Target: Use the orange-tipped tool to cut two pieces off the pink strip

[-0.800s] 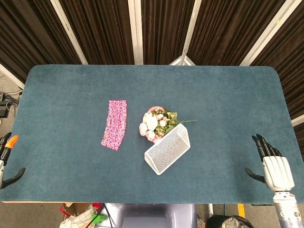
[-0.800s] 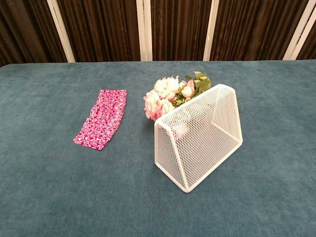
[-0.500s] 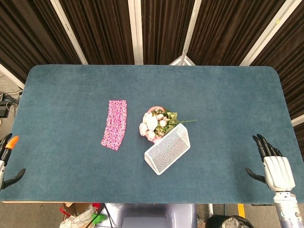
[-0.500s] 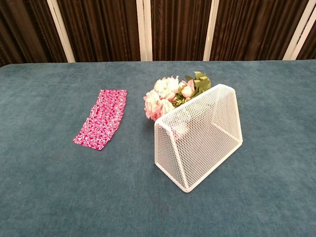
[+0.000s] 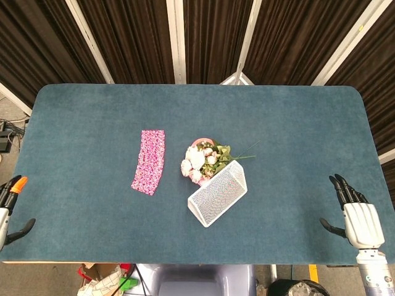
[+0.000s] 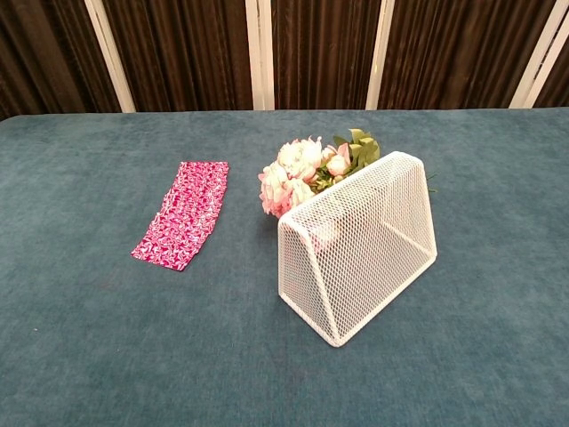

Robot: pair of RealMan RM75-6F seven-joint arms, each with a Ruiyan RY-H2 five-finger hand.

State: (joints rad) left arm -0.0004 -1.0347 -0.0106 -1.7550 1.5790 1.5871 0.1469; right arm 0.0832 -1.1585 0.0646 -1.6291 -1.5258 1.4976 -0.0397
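1. Change: in the head view the left hand [image 5: 7, 206] has slipped slightly down and away from the left frame edge since the earlier frame. The right hand [image 5: 357, 216] has barely moved. Nothing on the table [image 5: 86, 123] has shifted.
2. Left hand: only its edge shows. The orange-tipped tool [image 5: 18, 184] stands among its fingers, apparently held; the grip itself cannot be confirmed.
3. Right hand: fingers extended and apart, thumb out, holding nothing, at the near right table edge.
4. Task item: the pink strip [image 5: 149, 161] lies flat and uncut, left of centre, well apart from both hands.
5. Other items: a flower bunch [image 5: 203, 161] touches a tipped white mesh basket [image 5: 217, 193], right of the strip.
6. Assessment: 0 of 2 cuts made; the drift brings the tool barely nearer.
7. Markings: no brand, label or legible writing visible.
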